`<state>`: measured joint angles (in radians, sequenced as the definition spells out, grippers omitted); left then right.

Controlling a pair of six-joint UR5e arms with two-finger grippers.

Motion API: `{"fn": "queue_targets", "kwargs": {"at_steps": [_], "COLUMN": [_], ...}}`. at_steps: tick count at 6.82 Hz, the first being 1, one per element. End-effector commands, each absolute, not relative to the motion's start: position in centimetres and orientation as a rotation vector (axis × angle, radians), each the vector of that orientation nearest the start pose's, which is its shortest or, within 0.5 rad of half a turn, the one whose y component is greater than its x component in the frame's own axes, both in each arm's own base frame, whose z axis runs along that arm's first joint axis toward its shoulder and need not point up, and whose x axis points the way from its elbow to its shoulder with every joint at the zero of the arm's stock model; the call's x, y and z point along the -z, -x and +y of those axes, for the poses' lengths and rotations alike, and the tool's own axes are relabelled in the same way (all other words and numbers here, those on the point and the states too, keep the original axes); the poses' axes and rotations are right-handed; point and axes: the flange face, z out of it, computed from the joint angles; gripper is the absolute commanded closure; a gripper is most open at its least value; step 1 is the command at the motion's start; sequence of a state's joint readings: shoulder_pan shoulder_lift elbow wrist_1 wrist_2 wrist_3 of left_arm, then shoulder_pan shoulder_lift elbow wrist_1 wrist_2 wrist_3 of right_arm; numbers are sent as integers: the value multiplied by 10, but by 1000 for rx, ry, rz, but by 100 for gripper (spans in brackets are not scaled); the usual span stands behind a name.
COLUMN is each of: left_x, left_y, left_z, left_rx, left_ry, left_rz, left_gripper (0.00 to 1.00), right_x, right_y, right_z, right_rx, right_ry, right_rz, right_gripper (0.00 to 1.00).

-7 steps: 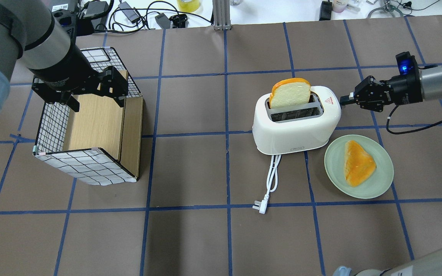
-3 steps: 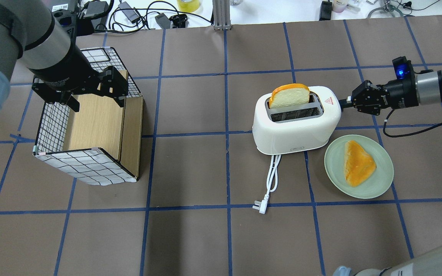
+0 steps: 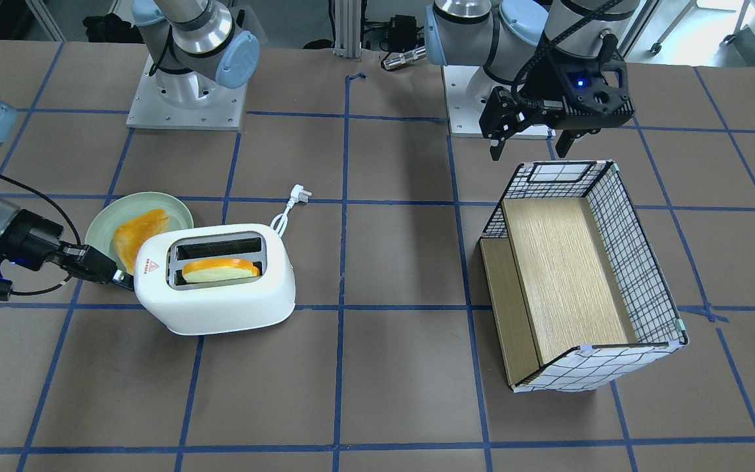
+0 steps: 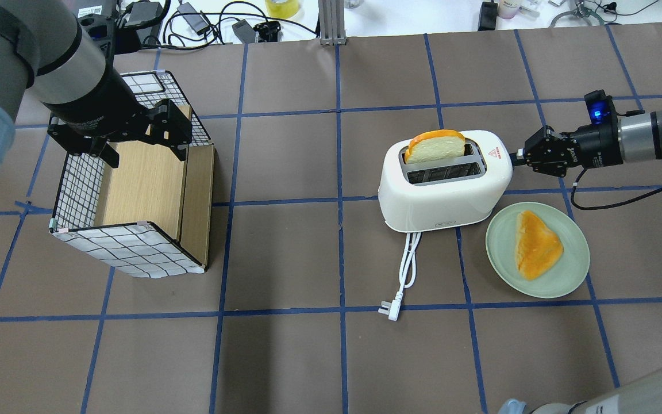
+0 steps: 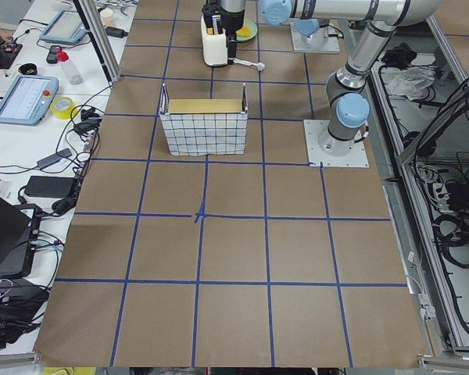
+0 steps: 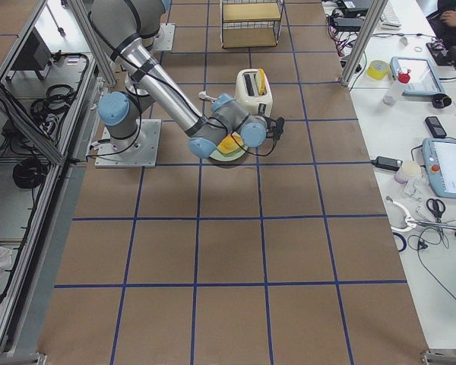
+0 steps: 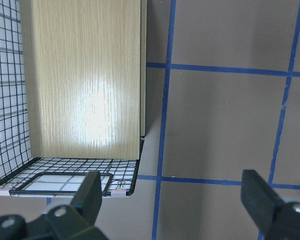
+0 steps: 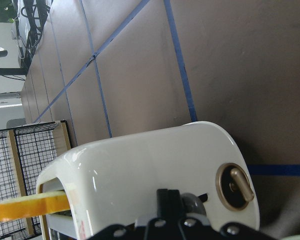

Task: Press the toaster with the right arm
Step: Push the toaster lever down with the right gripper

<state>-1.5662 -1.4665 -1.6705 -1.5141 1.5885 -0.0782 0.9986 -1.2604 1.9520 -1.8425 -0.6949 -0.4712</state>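
Observation:
The white toaster (image 4: 440, 192) stands right of centre, its red triangle sticker (image 4: 496, 152) at the end facing my right arm. A bread slice (image 4: 434, 148) sits low in its far slot. My right gripper (image 4: 516, 155) is shut, and its tips touch the toaster's end at the grey lever (image 8: 192, 204). In the front view the right gripper (image 3: 125, 280) meets the toaster (image 3: 220, 308) at its left end. The right wrist view shows the closed fingertips (image 8: 167, 200) against the toaster (image 8: 155, 160). My left gripper (image 4: 144, 150) is open and empty above the wire basket.
A pale green plate (image 4: 572, 270) with a toast piece (image 4: 535, 244) lies just right of the toaster. The white cord (image 4: 405, 267) and plug (image 4: 389, 310) trail toward me. A wire basket (image 4: 130, 250) with wooden boards stands at the left, under my left gripper (image 3: 528, 147).
My right gripper has moved down along the toaster's end with the lever. The bread slice has sunk lower into the slot. The left arm has not moved.

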Motion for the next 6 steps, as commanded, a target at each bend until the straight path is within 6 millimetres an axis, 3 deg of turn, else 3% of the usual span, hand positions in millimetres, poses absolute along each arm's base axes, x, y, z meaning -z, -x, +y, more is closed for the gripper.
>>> {"fn": "queue_targets", "kwargs": {"at_steps": [1,6], "left_x": [-494,-494], "left_y": [130,130], "left_z": [-454,-454], "left_rx": [97,97], "left_ry": [130,130], "left_rz": [3123,3123], "left_gripper": [0,0], "right_x": [-215,-211], "right_y": [93,94], "right_z": [-532,-533], "right_rx": [102,104], "right_ry": [-329,-329], "right_rz": [2171,2172], "right_gripper": [100,100]}}
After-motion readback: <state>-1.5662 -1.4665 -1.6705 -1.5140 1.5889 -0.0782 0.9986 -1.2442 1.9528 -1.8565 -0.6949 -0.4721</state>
